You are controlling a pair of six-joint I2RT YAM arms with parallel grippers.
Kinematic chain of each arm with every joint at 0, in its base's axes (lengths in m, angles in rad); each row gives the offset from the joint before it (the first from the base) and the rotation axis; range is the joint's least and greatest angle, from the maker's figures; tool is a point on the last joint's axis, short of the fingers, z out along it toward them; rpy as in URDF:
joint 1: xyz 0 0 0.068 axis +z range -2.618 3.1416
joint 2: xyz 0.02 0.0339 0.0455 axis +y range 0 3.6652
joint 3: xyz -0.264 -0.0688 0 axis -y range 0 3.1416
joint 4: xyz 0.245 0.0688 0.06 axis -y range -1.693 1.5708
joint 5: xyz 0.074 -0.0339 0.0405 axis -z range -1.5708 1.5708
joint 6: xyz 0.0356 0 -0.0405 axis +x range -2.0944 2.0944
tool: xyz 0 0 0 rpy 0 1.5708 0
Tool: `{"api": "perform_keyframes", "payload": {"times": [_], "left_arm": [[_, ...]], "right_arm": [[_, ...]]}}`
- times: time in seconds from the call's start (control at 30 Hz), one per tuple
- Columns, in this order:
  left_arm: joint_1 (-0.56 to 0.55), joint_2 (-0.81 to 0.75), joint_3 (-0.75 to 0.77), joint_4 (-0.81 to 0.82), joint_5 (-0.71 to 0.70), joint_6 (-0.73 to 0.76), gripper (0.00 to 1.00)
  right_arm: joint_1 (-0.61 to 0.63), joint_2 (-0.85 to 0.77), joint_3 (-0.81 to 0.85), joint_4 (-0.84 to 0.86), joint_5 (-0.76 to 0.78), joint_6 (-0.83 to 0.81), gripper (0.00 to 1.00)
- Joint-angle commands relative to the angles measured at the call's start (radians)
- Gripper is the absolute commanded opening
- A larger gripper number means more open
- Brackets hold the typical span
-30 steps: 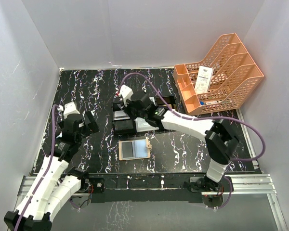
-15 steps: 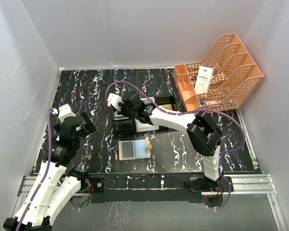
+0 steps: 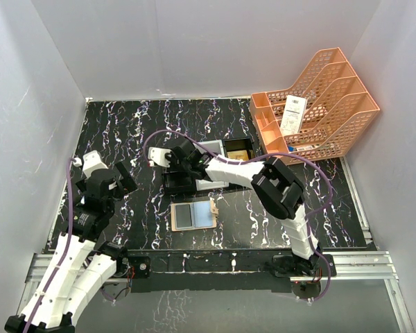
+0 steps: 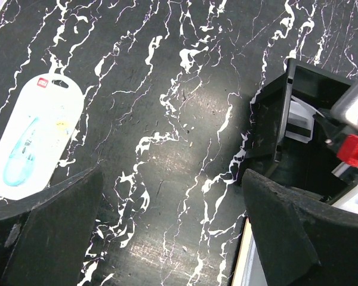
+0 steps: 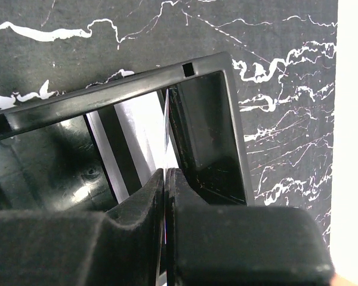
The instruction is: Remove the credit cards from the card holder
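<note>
Right wrist: right gripper (image 5: pixel 165 174) jaws pressed together over black tray (image 5: pixel 107 89). Left gripper (image 4: pixel 172 179) jaws wide above worktop (image 4: pixel 167 107).

The overhead view is bright and even, with only faint, soft shadows on the marbled tabletop (image 3: pixel 139 125). In the left wrist view a dull sheen lies on it at centre, and the fingers (image 4: pixel 42 238) at 7 and 5 o'clock blur. The right wrist view is dim, its fingers (image 5: pixel 77 250) soft at 6 o'clock.
</note>
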Motion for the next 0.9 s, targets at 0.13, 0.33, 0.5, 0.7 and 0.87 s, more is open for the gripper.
{"api": "perform_keyframes", "payload": {"times": [0.13,0.33,0.5,0.7,0.87], "left_arm": [[0.004,-0.027,0.022,-0.011,-0.036,-0.005,0.99],[0.003,-0.023,0.021,-0.010,-0.034,-0.004,0.99],[0.005,-0.018,0.022,-0.008,-0.029,-0.002,0.99],[0.004,-0.019,0.021,-0.009,-0.027,-0.001,0.99],[0.004,-0.011,0.022,-0.009,-0.027,-0.001,0.99]], "right_arm": [[0.001,0.048,0.054,0.113,0.057,-0.073,0.04],[0.001,0.040,0.055,0.073,0.021,-0.031,0.19],[0.001,0.024,0.052,0.044,-0.009,0.003,0.37],[0.001,-0.002,0.052,0.040,-0.016,0.065,0.42],[0.001,-0.036,0.038,0.077,0.012,0.213,0.42]]}}
